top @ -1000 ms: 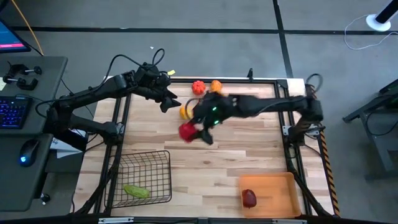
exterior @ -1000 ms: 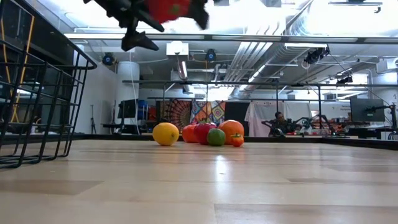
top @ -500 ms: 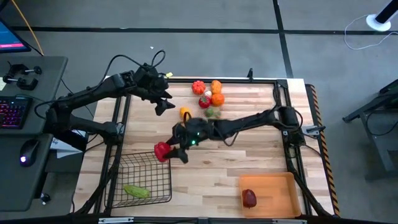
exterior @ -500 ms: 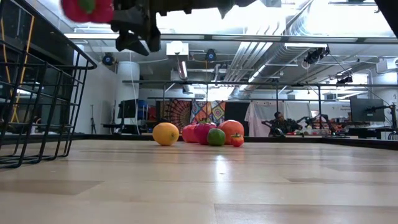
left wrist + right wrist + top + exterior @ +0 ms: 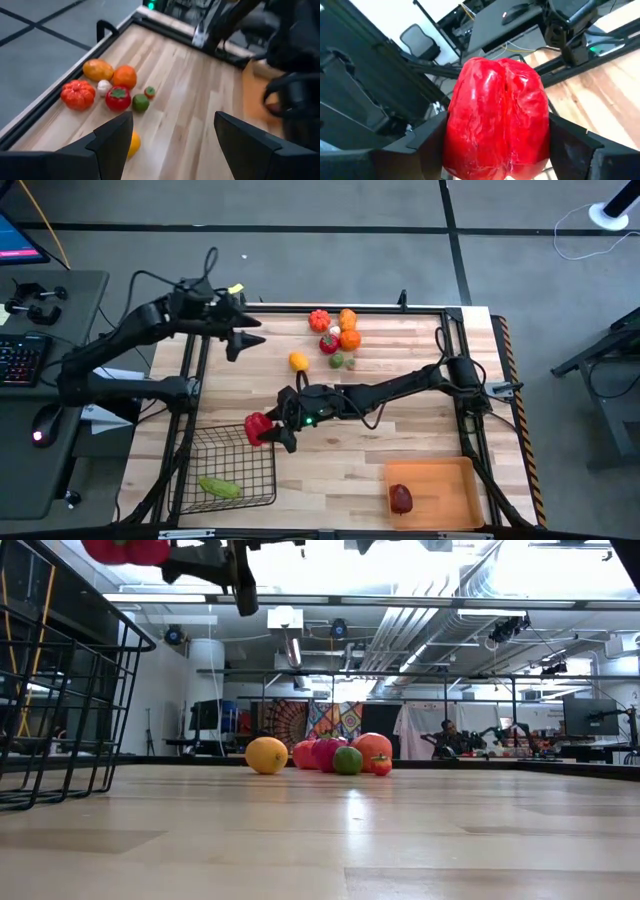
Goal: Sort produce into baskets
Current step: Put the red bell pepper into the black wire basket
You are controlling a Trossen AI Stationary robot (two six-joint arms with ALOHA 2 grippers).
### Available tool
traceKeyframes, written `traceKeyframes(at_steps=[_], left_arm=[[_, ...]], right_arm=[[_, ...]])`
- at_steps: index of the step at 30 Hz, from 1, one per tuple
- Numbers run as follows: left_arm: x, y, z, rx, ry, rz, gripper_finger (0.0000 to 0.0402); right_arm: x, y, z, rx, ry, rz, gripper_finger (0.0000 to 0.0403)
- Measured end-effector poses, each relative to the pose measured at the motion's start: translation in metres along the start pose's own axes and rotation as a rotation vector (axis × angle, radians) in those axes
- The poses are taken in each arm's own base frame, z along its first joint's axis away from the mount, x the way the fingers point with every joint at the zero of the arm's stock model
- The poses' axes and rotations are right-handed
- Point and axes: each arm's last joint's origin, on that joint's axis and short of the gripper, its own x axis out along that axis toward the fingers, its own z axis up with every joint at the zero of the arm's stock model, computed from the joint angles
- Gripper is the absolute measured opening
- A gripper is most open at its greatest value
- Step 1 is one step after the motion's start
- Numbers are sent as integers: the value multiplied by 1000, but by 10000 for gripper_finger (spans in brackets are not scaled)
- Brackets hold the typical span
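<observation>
My right gripper point(image 5: 268, 430) is shut on a red toy pepper point(image 5: 258, 426), held in the air at the far right rim of the black wire basket point(image 5: 228, 468); the pepper also shows in the low view point(image 5: 127, 550). A green vegetable point(image 5: 219, 487) lies in the basket. The orange tray point(image 5: 435, 492) at the near right holds a dark red fruit point(image 5: 400, 499). A cluster of produce point(image 5: 335, 338) and a yellow-orange fruit point(image 5: 298, 361) lie on the far part of the table. My left gripper point(image 5: 243, 338) is open and empty above the table's far left. My right gripper pinches the red pepper between its two fingers, one on each side of its body point(image 5: 455, 140). The fingers come level from the table's right side. The pepper is lifted clear, well above the table.
The produce cluster shows in the left wrist view: an orange pumpkin point(image 5: 78, 94), a tomato point(image 5: 118, 97), a white piece point(image 5: 104, 87), an orange point(image 5: 124, 76), a green piece point(image 5: 140, 102). Bare wood lies between basket and tray.
My right gripper has carried the red pepper from mid-table toward the near left, to the basket's far right rim, staying shut on it. My left gripper has drawn back toward the table's far left edge.
</observation>
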Motion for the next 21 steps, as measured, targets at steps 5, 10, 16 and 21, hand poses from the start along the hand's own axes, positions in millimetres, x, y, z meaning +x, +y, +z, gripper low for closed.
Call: traceKeyframes(at_steps=[5, 10, 16, 21], left_arm=[[-16, -4, 1, -57, -73, -11, 268], [-22, -6, 5, -113, -132, -16, 268], [-21, -6, 8, -186, -156, -23, 268], [-21, -6, 8, -231, -167, 22, 268]], right_arm=[[0, -3, 2, -71, -5, -7, 264], [0, -4, 2, -164, -1, -5, 264], [0, -3, 1, -217, 6, 4, 279], [2, -4, -2, -219, 33, 47, 349]])
